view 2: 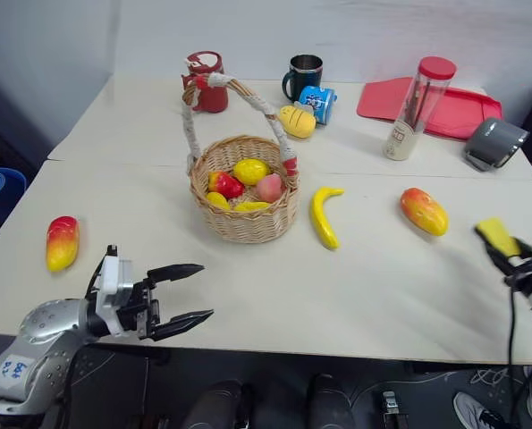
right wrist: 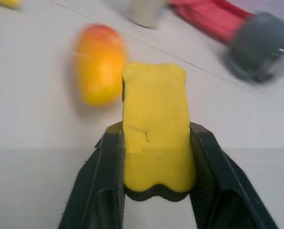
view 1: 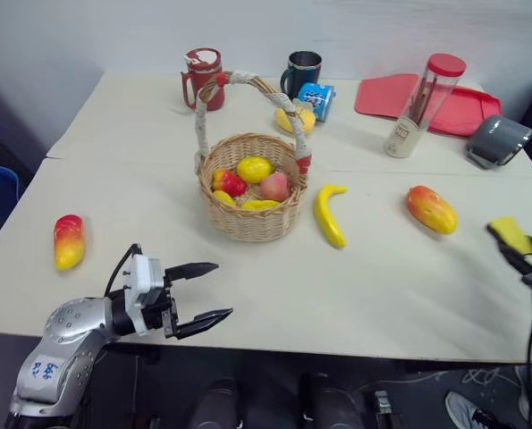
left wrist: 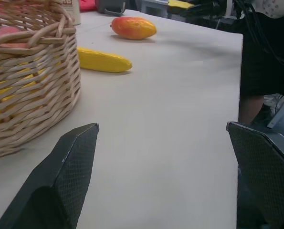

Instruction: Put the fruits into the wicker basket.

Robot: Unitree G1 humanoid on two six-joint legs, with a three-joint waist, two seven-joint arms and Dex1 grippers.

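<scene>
1. Red-yellow mango (view 1: 68,241) lay far left; left gripper (view 1: 210,290), lower left, gaped with nothing between its fingers.
2. Wicker basket (view 1: 250,219) sat centre, part-filled; banana (view 1: 329,214) and second mango (view 1: 431,209) lay to its right.
3. Right gripper (right wrist: 156,179), far right, clenched a yellow sponge (right wrist: 156,138); risk: non-fruit dropped into the basket.
</scene>
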